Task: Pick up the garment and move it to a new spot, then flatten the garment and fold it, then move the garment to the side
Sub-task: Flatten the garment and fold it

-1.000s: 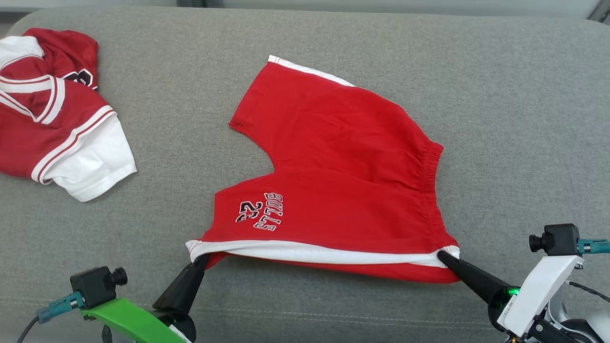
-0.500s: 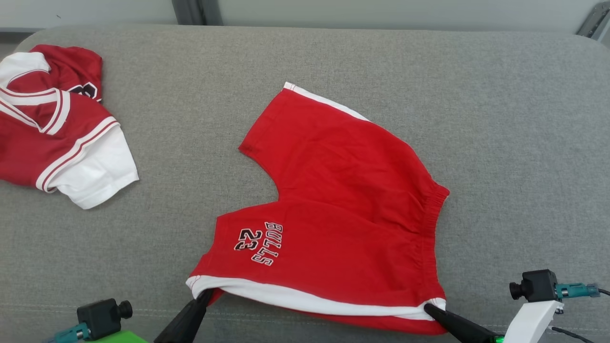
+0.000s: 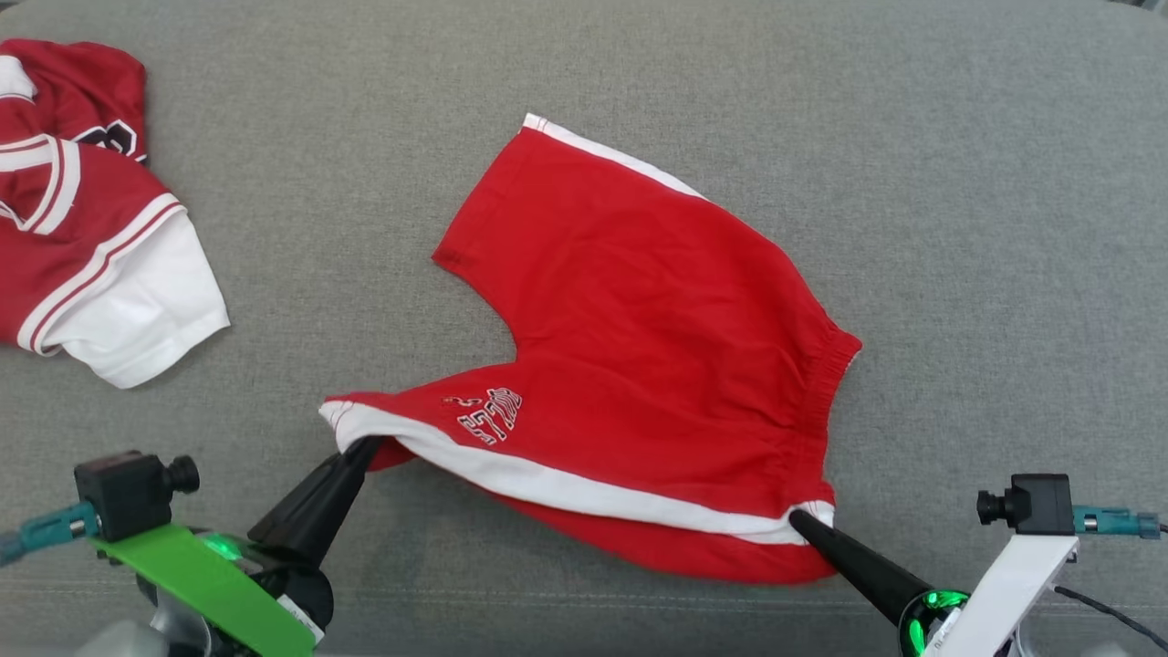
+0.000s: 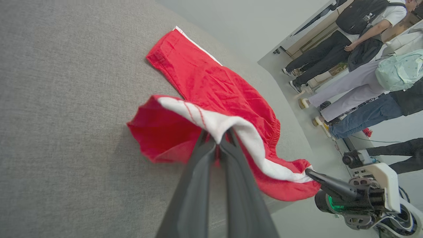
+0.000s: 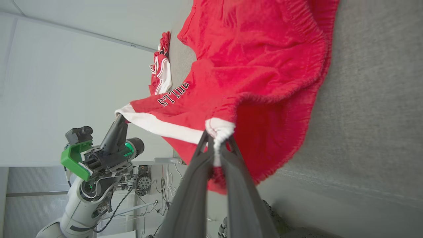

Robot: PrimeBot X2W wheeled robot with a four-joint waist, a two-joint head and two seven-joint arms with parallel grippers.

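Left hand (image 3: 359, 444) and right hand (image 3: 796, 517) are clamped on the white side stripe of the red shorts (image 3: 639, 310), raised near the front edge of the grey cushion (image 3: 958, 228) — the fold seems begun; the stripe must be carried across evenly.

Head cam top-down; wrist cams low, close; shared: shorts (image 3: 639, 319).

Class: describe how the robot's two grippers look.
The left gripper wears a bright green plastic bracket, the right gripper a white plastic bracket. Both have long black tapering jaws, a green light and a small black camera on a teal plug.
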